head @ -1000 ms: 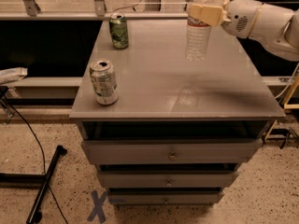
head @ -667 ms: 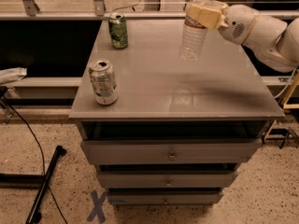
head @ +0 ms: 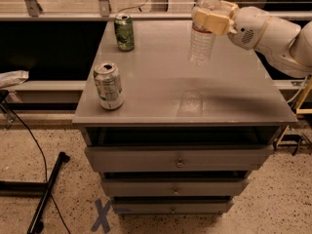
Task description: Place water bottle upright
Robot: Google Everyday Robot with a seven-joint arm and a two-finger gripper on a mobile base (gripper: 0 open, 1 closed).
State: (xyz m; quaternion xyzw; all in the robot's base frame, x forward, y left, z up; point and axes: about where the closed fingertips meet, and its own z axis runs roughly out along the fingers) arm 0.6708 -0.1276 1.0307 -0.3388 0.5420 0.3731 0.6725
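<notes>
Water bottle (head: 201, 47), clear, ribbed, gripper (head: 210, 19) clamped near cap

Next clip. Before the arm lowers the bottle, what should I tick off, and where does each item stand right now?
1. Grasp: ok. The gripper, over the back right of the cabinet top, has its jaws closed around the upper part of the water bottle.
2. Bottle attitude: ok. The cap is up and the bottle is close to upright, with a slight lean.
3. Base on the surface: not ok. The base hangs above the top, apart from its reflection.
4. Landing spot: ok. Bare surface lies below the bottle.
5. Clearance: ok. The green can and white can stand on the left side, apart from the bottle.
6. Grip firmness: cannot tell.
</notes>
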